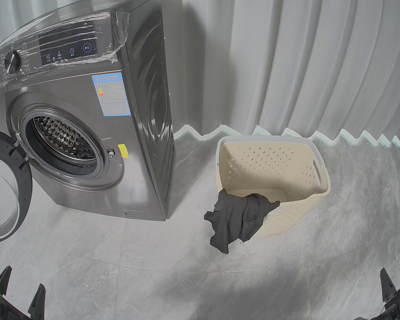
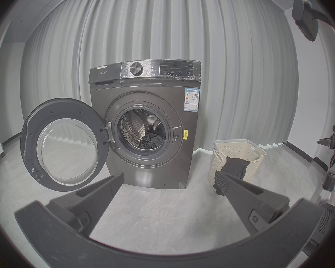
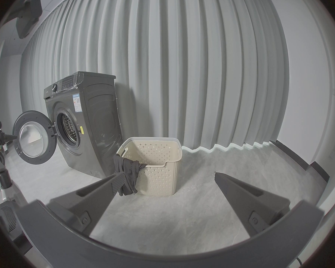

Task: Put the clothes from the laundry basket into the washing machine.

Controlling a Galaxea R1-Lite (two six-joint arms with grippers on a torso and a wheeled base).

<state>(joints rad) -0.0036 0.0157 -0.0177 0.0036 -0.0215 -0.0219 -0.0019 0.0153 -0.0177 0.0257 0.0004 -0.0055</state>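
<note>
A white pleated curtain is hung across the back of the room; its wavy hem is seen touching the floor. The floor is laid in pale grey, marble-veined tiles, faint joints noted. A plain white wall is seen beside the curtain, edged below by a dark skirting board.

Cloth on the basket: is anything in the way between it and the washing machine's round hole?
Nothing visible is. The cloth hangs over the basket rim. The door is swung wide open to the left, clear of the drum opening. Bare floor lies between the basket and the machine.
</note>
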